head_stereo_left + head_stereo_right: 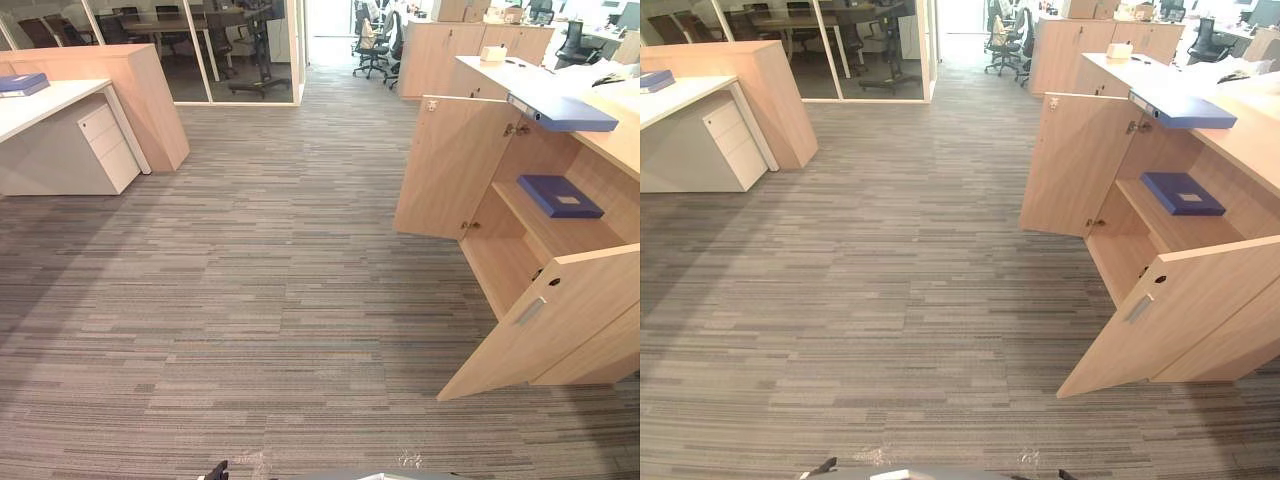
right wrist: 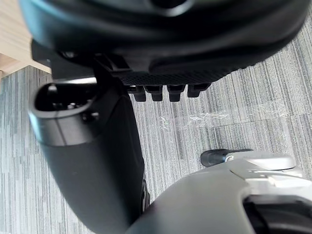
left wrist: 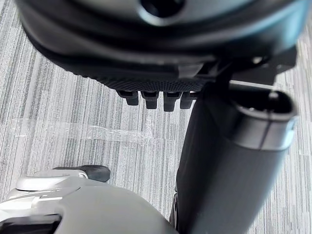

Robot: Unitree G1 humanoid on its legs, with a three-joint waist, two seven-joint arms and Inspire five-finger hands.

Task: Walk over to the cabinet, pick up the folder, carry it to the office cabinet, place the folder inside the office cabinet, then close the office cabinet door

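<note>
Fingers (image 3: 151, 100) on the left hand (image 3: 146, 78) and right hand (image 2: 185, 73) hang loose, empty. Far ahead of them, the blue folder (image 1: 560, 113) pokes off the counter (image 1: 475, 75); bumping the open door (image 1: 580, 310) could drop it.

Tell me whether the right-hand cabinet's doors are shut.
No: on the cabinet, the far door and the near door both stand open, with a blue folder on the shelf inside.
</note>
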